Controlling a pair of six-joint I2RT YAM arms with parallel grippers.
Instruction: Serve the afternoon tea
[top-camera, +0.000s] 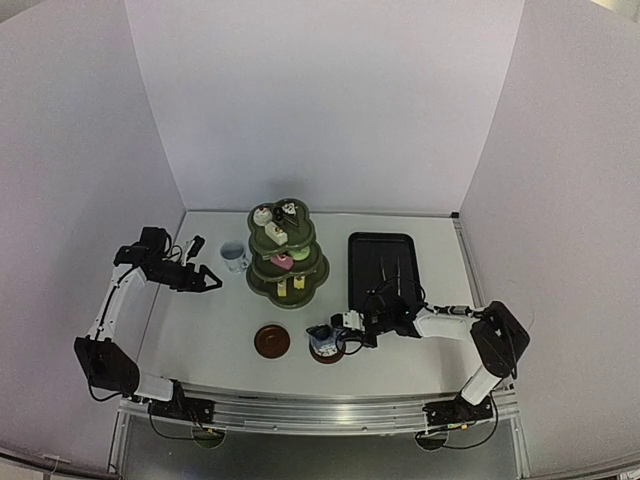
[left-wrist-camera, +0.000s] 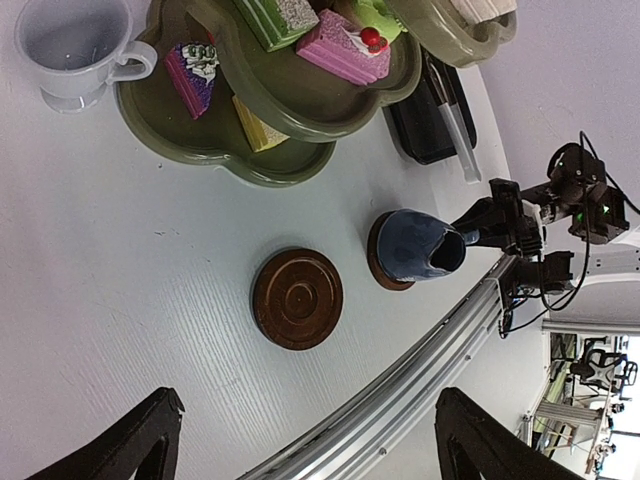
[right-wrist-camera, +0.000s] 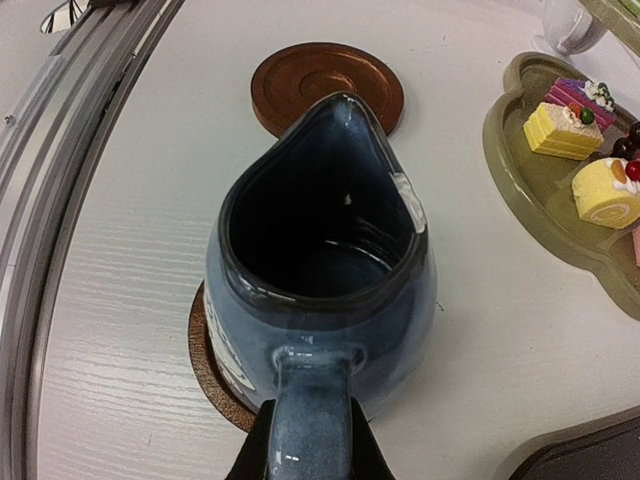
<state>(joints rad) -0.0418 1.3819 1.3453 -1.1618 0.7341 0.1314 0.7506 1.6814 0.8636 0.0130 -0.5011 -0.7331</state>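
Right gripper (right-wrist-camera: 310, 445) grips the blue cup (right-wrist-camera: 330, 330) by its handle — you have it resting on a coaster (right-wrist-camera: 208, 370); left gripper (top-camera: 207, 281) gapes wide near the white cup (top-camera: 234, 257).

Top view sits high over the near edge, looking down and forward across the whole counter (top-camera: 200, 330). Left wrist view, rolled sideways, looks in from the left edge at middle range, toward the near right corner. Right wrist view is jammed right up behind the blue cup (right-wrist-camera: 330, 330), facing left. All three catch that cup, the bare coaster (top-camera: 272, 341) and the stand (left-wrist-camera: 190, 150).
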